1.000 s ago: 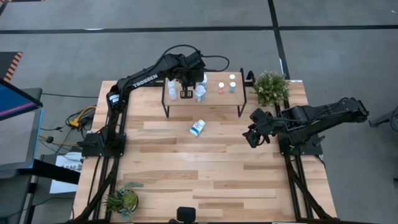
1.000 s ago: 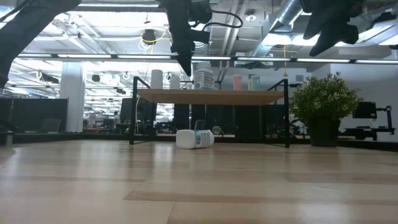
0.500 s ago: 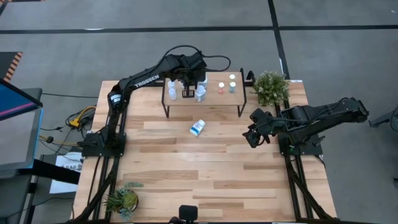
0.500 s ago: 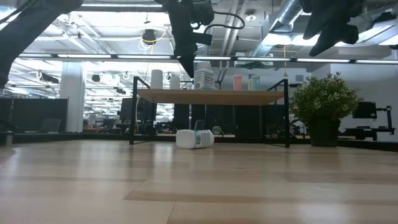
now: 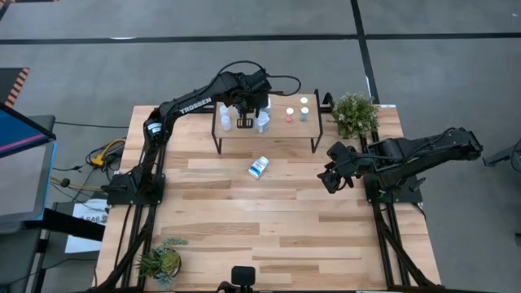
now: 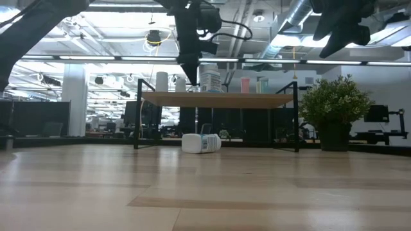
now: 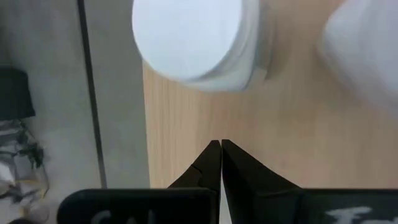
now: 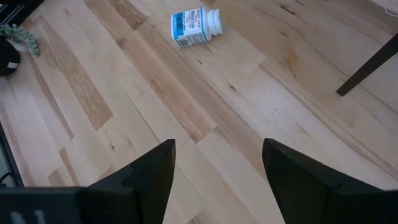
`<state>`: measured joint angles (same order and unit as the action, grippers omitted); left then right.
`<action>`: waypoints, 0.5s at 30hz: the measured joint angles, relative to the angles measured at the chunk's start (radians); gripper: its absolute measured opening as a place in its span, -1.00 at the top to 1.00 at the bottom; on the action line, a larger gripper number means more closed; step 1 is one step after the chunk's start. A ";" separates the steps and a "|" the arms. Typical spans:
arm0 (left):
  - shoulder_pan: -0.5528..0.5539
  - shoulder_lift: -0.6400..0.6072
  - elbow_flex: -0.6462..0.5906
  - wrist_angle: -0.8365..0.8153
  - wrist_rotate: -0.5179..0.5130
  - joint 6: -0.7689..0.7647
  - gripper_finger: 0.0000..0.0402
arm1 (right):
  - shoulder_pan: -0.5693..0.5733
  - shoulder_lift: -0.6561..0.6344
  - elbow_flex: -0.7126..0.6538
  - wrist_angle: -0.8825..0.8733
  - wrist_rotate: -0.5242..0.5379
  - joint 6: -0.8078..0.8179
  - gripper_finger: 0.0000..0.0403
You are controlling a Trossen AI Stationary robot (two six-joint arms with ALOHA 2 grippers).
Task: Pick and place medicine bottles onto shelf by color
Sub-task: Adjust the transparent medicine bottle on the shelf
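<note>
My left gripper (image 5: 244,124) hangs shut just above the shelf (image 5: 277,132), between two white bottles (image 5: 225,119) (image 5: 262,121) that stand upright on its top. The left wrist view shows its closed fingertips (image 7: 221,147) over the bare wood, near one bottle's white cap (image 7: 193,37). Three tiny bottles (image 5: 289,114) (image 5: 304,115) (image 5: 304,101) stand farther right on the shelf. A white bottle with a blue label (image 5: 258,168) lies on its side on the table in front of the shelf. My right gripper (image 5: 330,181) waits open above the table's right part.
A bushy potted plant (image 5: 355,114) stands at the far right corner beside the shelf, and a small plant (image 5: 160,260) at the near left corner. The shelf's black legs (image 8: 367,65) stand on the plank table (image 5: 269,228), whose near half is bare wood.
</note>
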<state>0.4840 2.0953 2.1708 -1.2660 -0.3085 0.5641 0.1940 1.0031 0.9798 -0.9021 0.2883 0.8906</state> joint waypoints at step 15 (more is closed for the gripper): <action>0.023 0.000 0.000 -0.102 -0.037 -0.046 1.00 | 0.000 0.000 0.000 -0.001 -0.002 -0.009 -0.31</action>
<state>0.5068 2.0956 2.1708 -1.3678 -0.3458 0.5176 0.1940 1.0031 0.9798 -0.9033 0.2867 0.8818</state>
